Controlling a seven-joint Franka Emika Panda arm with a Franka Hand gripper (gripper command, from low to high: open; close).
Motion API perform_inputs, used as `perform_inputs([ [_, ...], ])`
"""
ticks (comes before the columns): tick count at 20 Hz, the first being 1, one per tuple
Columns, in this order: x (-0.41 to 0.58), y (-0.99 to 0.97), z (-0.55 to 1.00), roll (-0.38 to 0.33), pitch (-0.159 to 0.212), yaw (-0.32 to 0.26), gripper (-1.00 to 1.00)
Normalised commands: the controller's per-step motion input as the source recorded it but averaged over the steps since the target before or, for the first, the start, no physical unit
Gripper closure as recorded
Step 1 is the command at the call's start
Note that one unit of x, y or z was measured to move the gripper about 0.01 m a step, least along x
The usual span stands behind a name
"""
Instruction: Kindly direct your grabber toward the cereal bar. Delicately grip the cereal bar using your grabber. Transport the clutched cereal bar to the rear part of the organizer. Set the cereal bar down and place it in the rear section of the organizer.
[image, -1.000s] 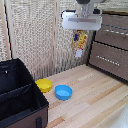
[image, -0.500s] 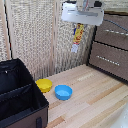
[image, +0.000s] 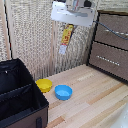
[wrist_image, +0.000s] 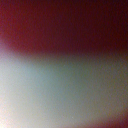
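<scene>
My grabber (image: 71, 23) pinches the cereal bar (image: 66, 37), its print unreadable, high above the yellow bowl (image: 44, 85), blue bowl (image: 63, 92) and organizer (image: 20, 97).

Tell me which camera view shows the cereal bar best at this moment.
The exterior view. There the cereal bar hangs upright beneath the grabber, high above the wooden table. The wrist view gives only a dark red and pale grey blur; no bar can be made out.

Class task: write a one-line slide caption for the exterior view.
White robot gripper dangles yellow-orange cereal bar packet high above yellow bowl, blue bowl, black fabric organizer.
</scene>
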Motion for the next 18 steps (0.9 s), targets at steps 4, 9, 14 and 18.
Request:
perform_inputs([
  [4, 0.266, 0.82, 0.31, 0.017, 0.046, -0.069, 1.0],
  [9, 0.275, 0.81, 0.3, 0.013, 0.055, -0.069, 1.0],
  [14, 0.172, 0.67, 0.32, 0.0, 0.056, -0.111, 1.0],
  [18, 0.177, 0.61, 0.35, 0.0, 0.055, -0.125, 1.0],
])
